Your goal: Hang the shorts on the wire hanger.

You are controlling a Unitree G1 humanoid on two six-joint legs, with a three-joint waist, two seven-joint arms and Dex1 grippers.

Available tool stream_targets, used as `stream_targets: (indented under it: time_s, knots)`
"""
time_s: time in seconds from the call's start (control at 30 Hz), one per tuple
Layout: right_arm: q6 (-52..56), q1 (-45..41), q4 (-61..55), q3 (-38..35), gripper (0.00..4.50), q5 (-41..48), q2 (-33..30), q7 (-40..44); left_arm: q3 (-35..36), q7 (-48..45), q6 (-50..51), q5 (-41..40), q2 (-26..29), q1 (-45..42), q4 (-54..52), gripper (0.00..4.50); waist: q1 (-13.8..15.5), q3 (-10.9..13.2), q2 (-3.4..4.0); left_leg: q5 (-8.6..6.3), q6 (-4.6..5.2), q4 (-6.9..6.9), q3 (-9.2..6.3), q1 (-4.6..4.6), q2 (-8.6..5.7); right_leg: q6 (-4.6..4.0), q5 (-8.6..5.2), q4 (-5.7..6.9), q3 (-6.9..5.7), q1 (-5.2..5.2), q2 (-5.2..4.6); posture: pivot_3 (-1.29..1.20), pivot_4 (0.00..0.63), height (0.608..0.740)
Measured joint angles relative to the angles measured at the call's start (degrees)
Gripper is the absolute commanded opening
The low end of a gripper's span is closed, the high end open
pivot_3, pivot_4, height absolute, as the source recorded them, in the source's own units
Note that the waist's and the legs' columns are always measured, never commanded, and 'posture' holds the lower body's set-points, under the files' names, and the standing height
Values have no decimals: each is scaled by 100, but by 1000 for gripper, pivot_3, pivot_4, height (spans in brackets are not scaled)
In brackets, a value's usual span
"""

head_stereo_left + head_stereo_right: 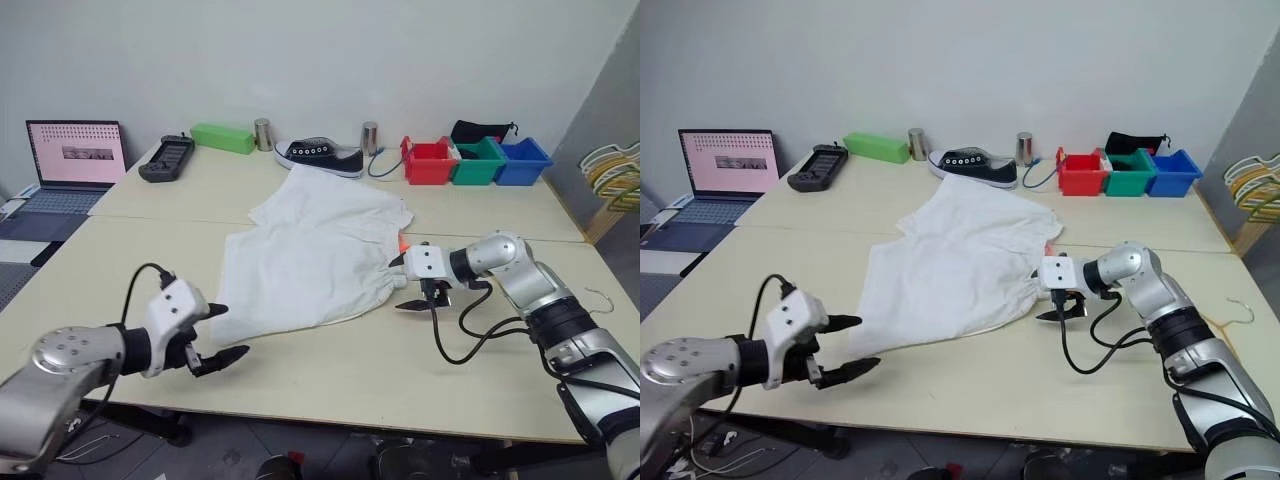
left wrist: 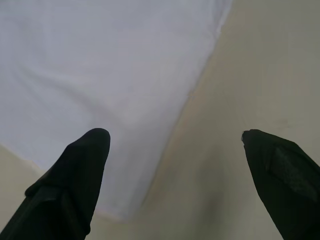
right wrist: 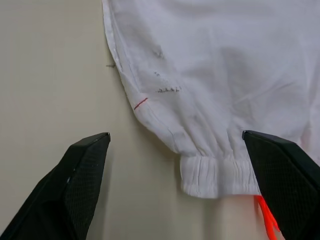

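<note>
Plainly, the shorts (image 1: 318,255) are spread flat mid-table, while the wire hanger (image 1: 1236,312) is left at the table's right edge. With both jaws wide apart and empty, the right gripper (image 1: 423,301) is poised at the gathered waistband corner (orange cord (image 3: 266,218) beside it), the left gripper (image 1: 214,336) by the near hem. The waistband is probably best pinched through both layers before any lifting.

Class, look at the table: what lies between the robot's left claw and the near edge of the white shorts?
Nothing: bare table between the open left claw and the shorts, seen in the left eye view.

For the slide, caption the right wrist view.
Open right gripper over the shorts at their gathered waistband corner, orange drawstring showing.
</note>
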Motion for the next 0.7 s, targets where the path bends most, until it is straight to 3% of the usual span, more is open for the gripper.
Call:
stream_targets:
  time_s: [0.33, 0.53, 0.7]
  knots:
    - [-1109, -781, 1871, 237, 4492, -732, 623, -487, -740, 87, -1299, 981, -536, -731, 1845, 4500, -37, -10, -3, 4, -5, 3, -16, 5, -5, -1, 1, 23, -12, 34, 0, -82, 0, 740]
    - [-1423, -1065, 2662, 247, 3356, -976, 806, -731, -857, -176, -1562, 1016, -655, -990, 2312, 3430, -38, -20, -1, 14, -19, 4, -30, 35, -9, -1, 0, 51, -21, 55, 1, -82, 0, 740]
    - [-1508, -1092, 2973, 246, 2082, -1091, 840, -833, -961, -310, -1694, 1072, -737, -1176, 2665, 2287, -37, -20, -1, 14, -19, 3, -30, 110, -9, -4, -8, 44, -20, 101, 2, -90, 0, 740]
